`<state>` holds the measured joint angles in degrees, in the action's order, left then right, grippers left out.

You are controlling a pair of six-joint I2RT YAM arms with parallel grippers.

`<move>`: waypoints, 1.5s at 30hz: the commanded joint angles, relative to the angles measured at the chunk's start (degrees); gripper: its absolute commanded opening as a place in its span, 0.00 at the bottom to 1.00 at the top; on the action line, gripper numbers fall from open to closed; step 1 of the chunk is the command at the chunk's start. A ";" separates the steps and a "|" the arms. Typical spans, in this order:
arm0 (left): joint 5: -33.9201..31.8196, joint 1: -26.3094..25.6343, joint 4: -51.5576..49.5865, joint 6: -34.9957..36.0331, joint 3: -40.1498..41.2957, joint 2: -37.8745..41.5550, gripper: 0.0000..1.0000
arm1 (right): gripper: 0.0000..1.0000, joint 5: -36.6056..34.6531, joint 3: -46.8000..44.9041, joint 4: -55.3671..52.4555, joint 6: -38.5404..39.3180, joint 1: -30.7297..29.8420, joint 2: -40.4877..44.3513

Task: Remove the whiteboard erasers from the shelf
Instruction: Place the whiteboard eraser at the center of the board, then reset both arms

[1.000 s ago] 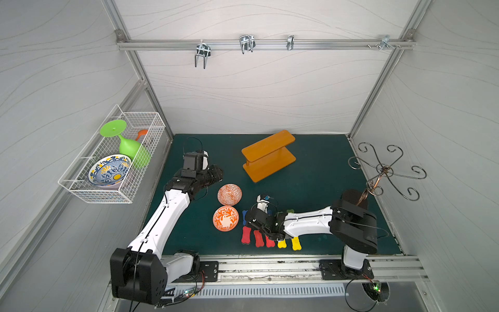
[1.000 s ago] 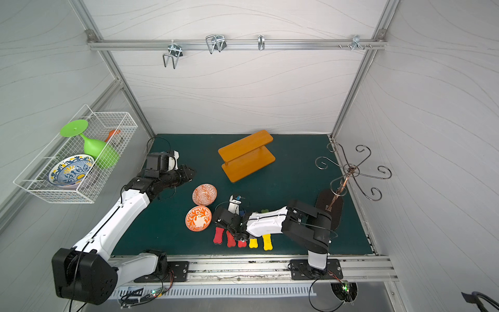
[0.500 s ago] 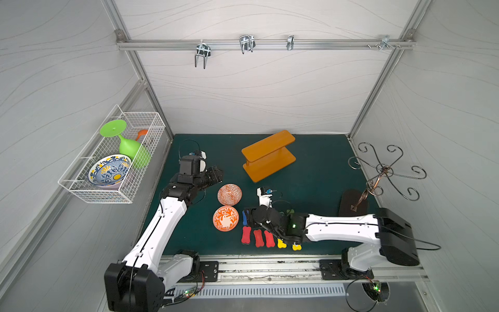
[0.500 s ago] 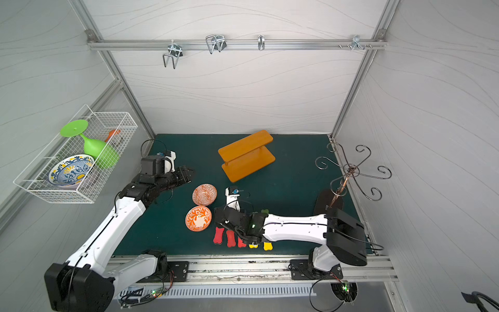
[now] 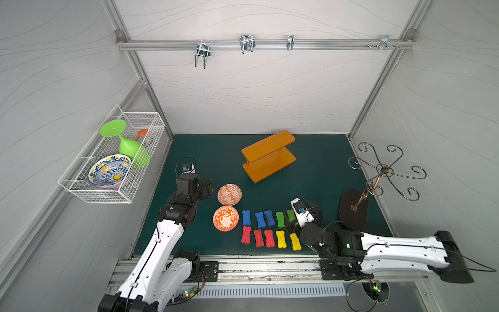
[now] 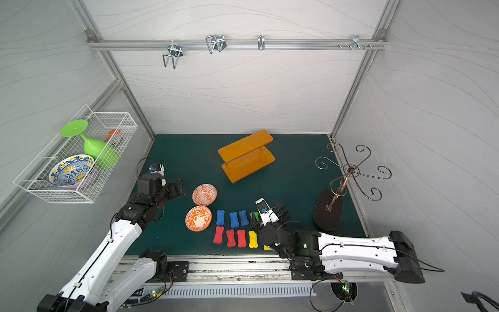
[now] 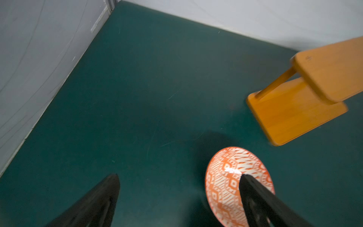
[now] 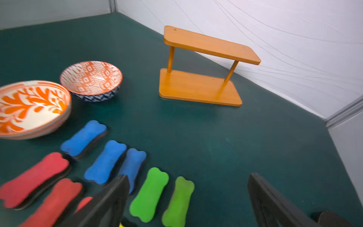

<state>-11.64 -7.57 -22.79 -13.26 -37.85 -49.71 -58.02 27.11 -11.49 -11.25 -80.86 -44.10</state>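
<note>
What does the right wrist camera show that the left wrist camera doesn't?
Only the right wrist view: the blue erasers, red erasers and green erasers lying on the mat, the leaf-patterned bowl, and the right gripper, open and empty.
Only the left wrist view: the left gripper, open and empty.
Both: the shelf, with the boards bare where they show, the geometric-patterned bowl, and the mat.

White arms [image 5: 164,237] with black joints [image 5: 178,213], cables [image 5: 483,268], left tool [image 7: 179,176], right tool [image 8: 189,175].
</note>
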 commanded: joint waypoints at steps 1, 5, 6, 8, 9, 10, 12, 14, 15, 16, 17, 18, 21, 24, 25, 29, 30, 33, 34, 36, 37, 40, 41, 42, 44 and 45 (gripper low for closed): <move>-2.29 -0.16 9.04 6.39 3.15 -1.03 0.99 | 0.99 1.49 -3.84 4.96 10.69 4.76 7.56; -3.86 0.03 21.05 11.30 8.78 -4.21 0.99 | 0.99 5.31 -10.73 12.93 19.59 17.48 17.05; -2.94 0.30 23.86 12.01 10.19 -5.37 0.99 | 0.99 11.05 -11.67 13.18 20.03 21.51 19.21; 0.21 0.62 32.25 13.80 14.04 -7.28 0.99 | 0.99 18.16 -15.73 18.27 19.32 31.39 22.58; 1.16 0.71 35.98 14.66 15.66 -7.93 0.99 | 0.99 19.86 -17.98 22.57 20.30 35.33 23.23; 2.25 1.03 40.46 15.97 18.07 -8.48 0.99 | 0.99 24.87 -19.12 24.16 20.38 40.35 23.61; 3.48 2.07 48.91 17.90 21.95 -10.21 0.99 | 0.99 32.14 -21.79 30.44 17.08 50.18 21.06; 6.85 4.80 52.59 16.90 21.57 -12.92 0.99 | 0.99 37.46 -24.95 40.51 13.53 60.62 13.28; 8.58 5.38 53.85 17.01 21.29 -14.41 0.99 | 0.99 40.56 -25.02 44.05 11.98 63.93 8.95; 9.96 5.89 55.81 17.01 21.33 -16.35 0.99 | 0.99 44.37 -24.97 48.36 11.86 66.97 3.02; 11.28 6.61 57.11 17.19 21.05 -17.76 0.99 | 0.99 45.78 -24.79 54.44 11.62 68.59 -3.68; 12.48 7.24 58.78 17.23 20.98 -18.63 0.99 | 0.99 45.53 -24.50 59.57 12.18 69.03 -9.67; 15.29 9.44 62.05 16.64 20.05 -21.97 0.98 | 0.99 42.30 -22.74 75.13 15.12 68.91 -26.47; 17.49 10.40 64.59 16.72 18.85 -25.06 0.98 | 0.99 41.99 -17.42 74.24 12.02 71.33 -33.42; 18.23 11.07 64.90 15.94 18.19 -26.11 0.98 | 0.99 46.18 -16.28 74.26 10.75 73.51 -35.82; 20.78 13.92 62.51 12.76 15.21 -28.59 0.98 | 0.99 48.19 -14.27 82.77 10.14 74.71 -47.08; 20.78 14.07 61.63 12.57 14.47 -28.94 0.98 | 0.99 48.42 -14.01 83.08 10.41 74.67 -47.56; 21.56 14.09 60.09 12.81 12.99 -29.90 0.98 | 0.99 48.59 -9.43 69.96 9.57 74.80 -44.71; 21.70 14.12 60.07 12.82 13.16 -29.84 0.98 | 0.99 49.52 -7.77 69.06 10.29 74.84 -46.08; 22.14 14.46 60.78 12.52 13.62 -29.50 0.99 | 0.99 51.67 -4.13 59.96 10.53 74.89 -44.96; 22.21 14.69 61.31 12.25 14.09 -29.26 0.99 | 0.99 52.53 -3.39 60.22 10.95 74.97 -46.01; 21.37 14.78 63.39 11.82 15.52 -28.41 0.98 | 0.99 52.82 -2.68 58.55 10.59 75.24 -45.80; 20.98 14.78 64.38 11.65 16.27 -28.04 0.98 | 0.99 52.72 -2.53 58.14 10.52 75.35 -45.68; 20.91 14.76 65.01 11.61 16.79 -27.75 0.99 | 0.99 52.73 -2.22 57.32 10.18 75.44 -45.66; 20.78 14.78 65.67 11.59 17.23 -27.55 0.98 | 0.99 52.80 -1.89 56.75 9.91 75.67 -45.78; 20.79 14.78 65.61 11.63 17.35 -27.25 0.98 | 0.99 52.80 -1.89 56.85 9.84 75.69 -45.82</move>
<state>8.84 6.87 38.61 -1.13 -20.91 -78.17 -6.31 24.53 48.51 -0.62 -5.61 -89.58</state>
